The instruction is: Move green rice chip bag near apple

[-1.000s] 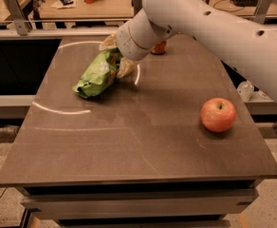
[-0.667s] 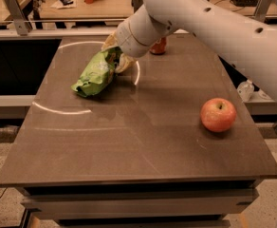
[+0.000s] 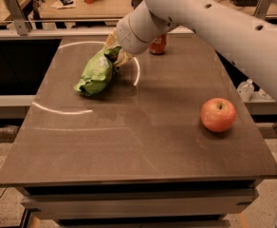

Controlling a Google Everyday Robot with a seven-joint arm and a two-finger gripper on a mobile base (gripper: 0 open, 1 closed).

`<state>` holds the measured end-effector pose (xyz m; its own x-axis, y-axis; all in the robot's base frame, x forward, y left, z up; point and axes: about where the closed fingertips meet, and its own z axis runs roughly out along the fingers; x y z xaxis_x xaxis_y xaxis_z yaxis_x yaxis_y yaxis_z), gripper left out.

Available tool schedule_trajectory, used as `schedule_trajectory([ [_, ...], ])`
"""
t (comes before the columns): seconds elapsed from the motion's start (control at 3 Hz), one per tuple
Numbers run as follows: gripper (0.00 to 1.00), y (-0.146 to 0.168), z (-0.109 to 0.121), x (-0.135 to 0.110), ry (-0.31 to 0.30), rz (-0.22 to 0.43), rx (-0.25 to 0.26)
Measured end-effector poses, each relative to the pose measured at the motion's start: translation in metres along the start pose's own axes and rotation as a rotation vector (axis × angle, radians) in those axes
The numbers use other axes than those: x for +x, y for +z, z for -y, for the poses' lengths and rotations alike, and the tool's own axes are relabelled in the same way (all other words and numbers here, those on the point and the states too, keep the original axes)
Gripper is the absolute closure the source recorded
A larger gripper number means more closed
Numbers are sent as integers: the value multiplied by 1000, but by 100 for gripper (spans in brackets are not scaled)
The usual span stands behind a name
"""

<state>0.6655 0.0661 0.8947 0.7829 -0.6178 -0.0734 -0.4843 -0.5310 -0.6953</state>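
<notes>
On table, end effector clamped on green rice chip bag, apple well apart

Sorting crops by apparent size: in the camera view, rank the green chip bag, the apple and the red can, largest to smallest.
1. Crumpled bright-green foil chip bag, the claw at its far end.
2. Round red-orange apple.
3. Red soda can; mostly hidden behind the arm and farther back, so its rank is unsure.
</notes>
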Motion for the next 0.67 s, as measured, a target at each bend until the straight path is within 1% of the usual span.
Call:
schedule_trajectory([
  [0.33, 100, 0, 0, 0, -1, 0, 1],
  [0.67, 100, -31, -7, 18, 31, -32, 17],
])
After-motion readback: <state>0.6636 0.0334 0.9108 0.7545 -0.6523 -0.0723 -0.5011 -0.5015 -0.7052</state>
